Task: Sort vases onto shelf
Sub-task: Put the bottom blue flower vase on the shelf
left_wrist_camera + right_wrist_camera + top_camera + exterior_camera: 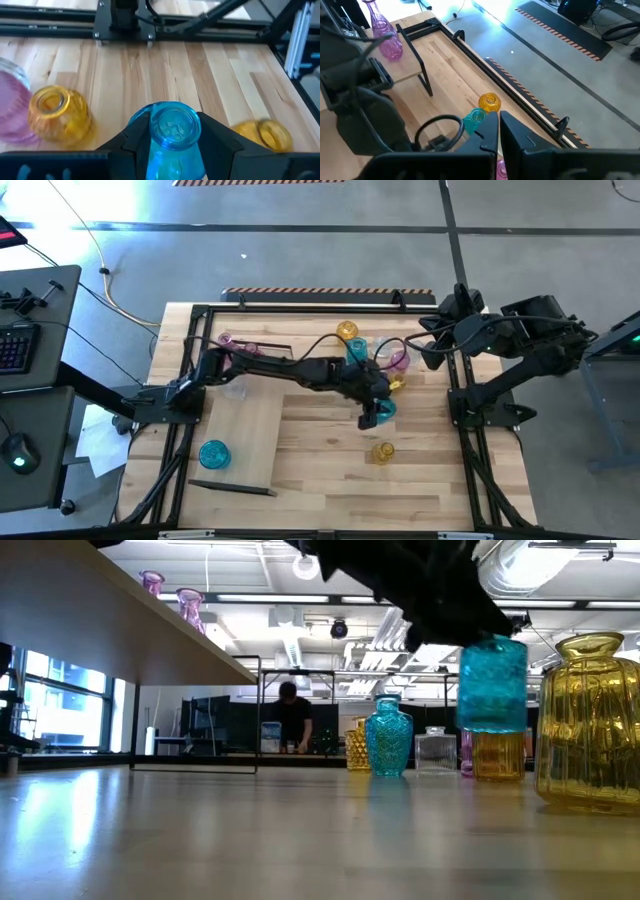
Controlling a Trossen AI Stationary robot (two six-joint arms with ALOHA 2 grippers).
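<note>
My left gripper (378, 413) reaches to the table's middle right and is shut on a teal glass vase (492, 685), which hangs clear of the tabletop. The shelf (243, 432), a light-wood board with dark rails, lies at the left. It carries another teal vase (214, 453) near its front end and pink vases (226, 340) at its far end. A yellow vase (383, 451) stands just in front of my left gripper. My right gripper (499, 134) waits shut, raised over the table's far right edge. My left gripper pinches the teal vase's upper part (172, 142), just under its open rim, between its two fingers (135, 140), one on each side. The fingers come slanting down from the table's left. The vase stays upright, its base (492, 725) lifted clear of the table.
Behind the held vase stand more vases: a yellow one (347, 332), a teal one (356, 350), a pink one (398, 360) and a small amber one (396, 383). The low view shows a large yellow vase (590, 725) close by. A person (292, 715) stands beyond the table.
</note>
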